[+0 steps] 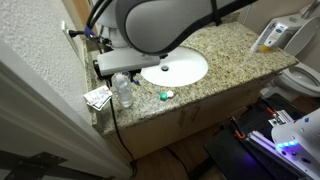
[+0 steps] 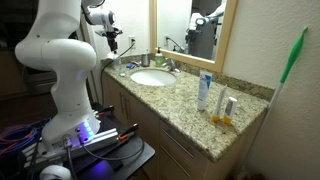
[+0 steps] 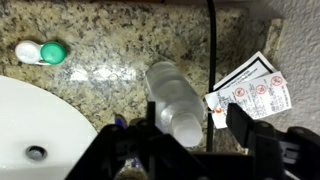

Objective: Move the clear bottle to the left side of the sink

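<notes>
The clear bottle (image 3: 172, 98) stands on the granite counter (image 3: 110, 40), just beside the white sink (image 3: 30, 130). In the wrist view it sits between my gripper's (image 3: 190, 122) two dark fingers, which are spread wide and do not touch it. In an exterior view the bottle (image 1: 124, 90) stands at the counter's end near the wall, with the gripper (image 1: 113, 66) right above it and the sink (image 1: 175, 70) next to it. It is small and partly hidden by the arm in an exterior view (image 2: 122, 66).
A green and white lens case (image 3: 40, 52) lies by the sink. A printed paper card (image 3: 250, 88) and a black cable (image 3: 211, 50) lie beside the bottle. A wall closes off that counter end. The faucet (image 2: 165, 62) and tubes (image 2: 204, 92) stand further along.
</notes>
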{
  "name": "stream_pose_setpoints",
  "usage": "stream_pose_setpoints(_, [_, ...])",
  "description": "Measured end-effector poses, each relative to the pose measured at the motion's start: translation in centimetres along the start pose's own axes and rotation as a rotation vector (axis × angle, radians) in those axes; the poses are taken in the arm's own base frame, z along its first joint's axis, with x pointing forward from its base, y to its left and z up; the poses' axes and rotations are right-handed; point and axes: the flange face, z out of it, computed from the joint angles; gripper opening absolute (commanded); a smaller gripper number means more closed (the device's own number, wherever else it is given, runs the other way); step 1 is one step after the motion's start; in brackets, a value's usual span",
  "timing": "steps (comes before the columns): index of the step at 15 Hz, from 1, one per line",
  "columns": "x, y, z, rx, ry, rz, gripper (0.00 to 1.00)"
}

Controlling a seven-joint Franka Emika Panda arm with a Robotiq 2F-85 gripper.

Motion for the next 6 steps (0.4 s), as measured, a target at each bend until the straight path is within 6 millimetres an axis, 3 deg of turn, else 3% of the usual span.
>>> stream_pose_setpoints(3, [-0.3,-0.6,-2.1,0.024,0.017,0.011,1.0])
stream_pose_setpoints(6, [-0.2,0.1,-5.7,0.052,0.005,0.07,1.0])
